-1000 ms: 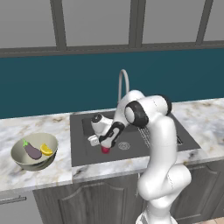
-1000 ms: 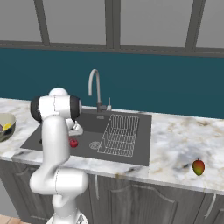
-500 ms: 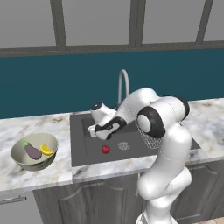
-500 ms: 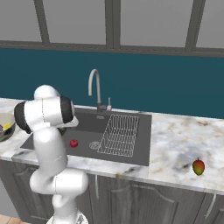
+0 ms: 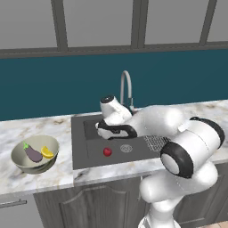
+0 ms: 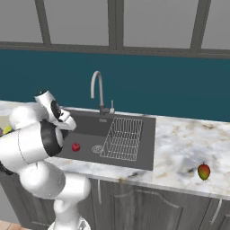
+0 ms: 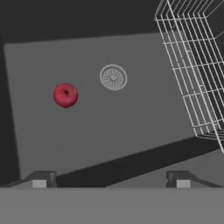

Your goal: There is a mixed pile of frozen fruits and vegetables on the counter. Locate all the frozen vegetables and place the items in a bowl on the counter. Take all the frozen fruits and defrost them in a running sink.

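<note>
White marble tabletop [image 5: 40, 173] carries a dark grey rectangular sink [image 6: 85, 155] and a pale beige-green bowl [image 5: 18, 153] holding a purple eggplant [image 5: 33, 154] and a yellow-orange piece [image 5: 46, 152]. Claw [image 7: 111, 178] wide, empty, above the basin. Glossy red round fruit [image 7: 65, 95] lies beside the drain [image 7: 113, 77]. Orange-red fruit [image 6: 204, 171] sits on the tabletop, well apart.

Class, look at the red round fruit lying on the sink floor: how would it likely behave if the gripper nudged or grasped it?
The red fruit is round, so a nudge would probably roll it across the flat sink floor. Its glossy skin suggests it may slip between fingertips. It looks firm, unlikely to deform.
</note>
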